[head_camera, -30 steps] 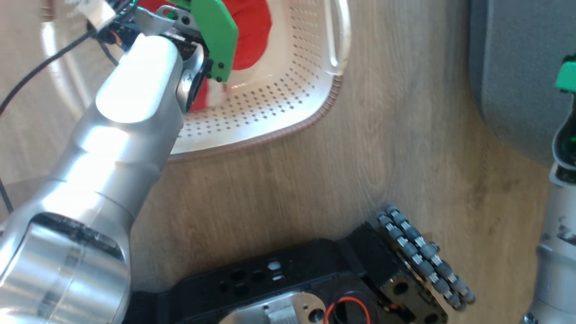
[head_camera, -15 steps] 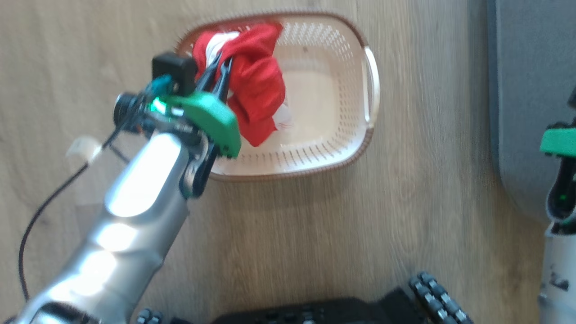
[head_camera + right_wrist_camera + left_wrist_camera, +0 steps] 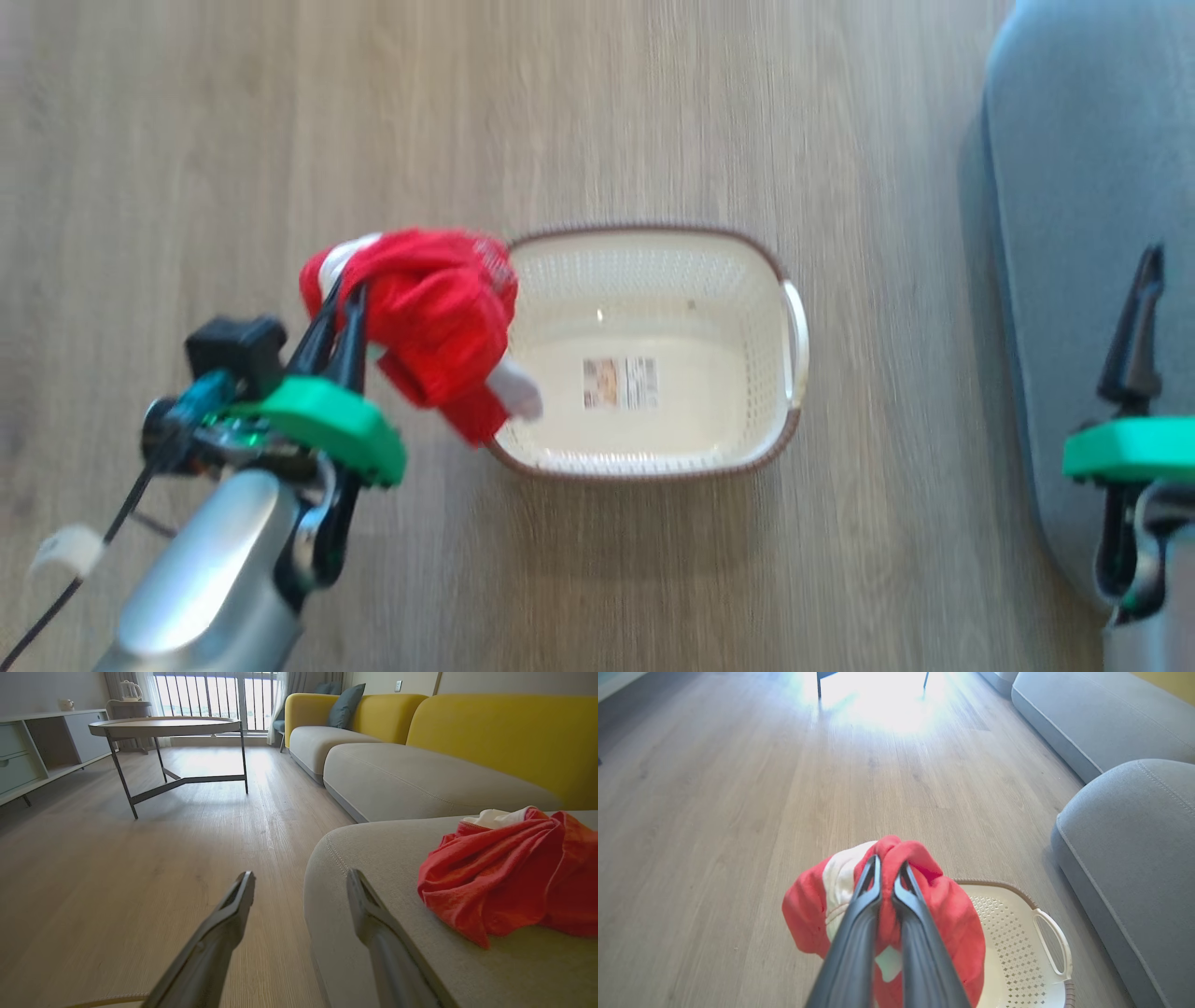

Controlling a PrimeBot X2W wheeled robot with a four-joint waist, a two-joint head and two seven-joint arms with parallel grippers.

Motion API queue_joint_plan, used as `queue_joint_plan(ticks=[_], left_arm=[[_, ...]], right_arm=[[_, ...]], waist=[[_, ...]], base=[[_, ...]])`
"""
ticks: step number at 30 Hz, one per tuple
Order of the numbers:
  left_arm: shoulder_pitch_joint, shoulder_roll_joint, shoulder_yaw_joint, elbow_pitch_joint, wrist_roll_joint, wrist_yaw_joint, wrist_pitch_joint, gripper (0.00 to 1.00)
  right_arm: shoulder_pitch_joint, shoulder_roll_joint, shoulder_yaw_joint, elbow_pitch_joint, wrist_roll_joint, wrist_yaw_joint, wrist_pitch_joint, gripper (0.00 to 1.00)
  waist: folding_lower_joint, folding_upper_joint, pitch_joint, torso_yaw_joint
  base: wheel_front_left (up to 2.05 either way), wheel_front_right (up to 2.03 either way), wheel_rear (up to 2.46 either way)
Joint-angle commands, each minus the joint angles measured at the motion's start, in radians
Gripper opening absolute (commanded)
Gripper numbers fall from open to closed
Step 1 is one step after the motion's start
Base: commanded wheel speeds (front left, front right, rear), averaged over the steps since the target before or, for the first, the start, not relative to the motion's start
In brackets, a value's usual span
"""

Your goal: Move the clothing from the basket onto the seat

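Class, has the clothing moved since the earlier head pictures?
Yes: against the basket, the clothing has shifted left, out over its rim.

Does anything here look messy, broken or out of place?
Nothing is spilled or broken. The only untidy things: the red clothing hangs bunched from the left tool over the empty basket at its rim, and another red garment lies crumpled on the grey seat.

In the head view the left arm's silver forearm (image 3: 210,583) comes in from 7 o'clock with a green wrist collar (image 3: 327,434) at its end. The left gripper (image 3: 344,303) points toward 1 o'clock, its two dark fingers pinched together on the clothing (image 3: 439,317). The right gripper (image 3: 300,873) sits at 4 o'clock and points to 12, fingers spread well apart.
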Motion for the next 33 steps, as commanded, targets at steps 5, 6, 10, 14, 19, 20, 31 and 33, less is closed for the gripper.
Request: queue_joint_plan(ticks=[5,6,10,14,19,20,31,33], left_arm=[[0.062,0.100,0.075,-0.109,-0.016,0.044,0.013,0.00],[0.077,0.112,0.084,-0.124,-0.019,0.054,0.014,0.00],[0.127,0.158,0.119,-0.168,-0.030,0.083,0.020,0.00],[0.168,0.195,0.139,-0.199,-0.041,0.099,0.035,0.00],[0.186,0.213,0.145,-0.235,-0.043,0.115,0.050,0.00],[0.185,0.215,0.145,-0.239,-0.042,0.116,0.050,0.00],[0.124,0.235,0.124,-0.220,-0.018,0.061,0.031,0.00],[0.110,0.236,0.120,-0.211,-0.016,0.049,0.029,0.00]], right_arm=[[0.063,-0.006,0.032,-0.005,-0.017,0.007,-0.005,1.00],[0.072,-0.007,0.036,-0.001,-0.019,0.007,-0.005,1.00],[0.101,-0.015,0.053,0.019,-0.023,0.007,-0.005,1.00],[0.123,-0.023,0.070,0.039,-0.018,0.007,-0.005,1.00],[0.122,-0.031,0.087,0.056,-0.014,0.007,-0.005,1.00],[0.118,-0.033,0.092,0.059,-0.014,0.007,-0.005,1.00],[0.048,-0.071,0.184,0.080,0.005,0.007,-0.005,1.00],[0.033,-0.080,0.209,0.085,0.012,0.007,-0.005,1.00]], waist=[[0.0001,-0.0001,-0.165,0.048],[0.0001,-0.0001,-0.180,0.049],[0.0001,-0.0001,-0.237,0.053],[0.0001,-0.0001,-0.272,0.054],[0.0001,-0.0001,-0.278,0.055],[0.0001,-0.0001,-0.275,0.055],[0.0001,-0.0001,-0.241,0.052],[0.0001,-0.0001,-0.237,0.052]], base=[[0.00,0.00,0.00],[0.00,0.00,0.00],[0.00,0.00,0.00],[0.00,0.00,0.00],[0.00,0.00,0.00],[0.00,0.00,0.00],[0.00,0.00,0.00],[0.00,0.00,0.00]])
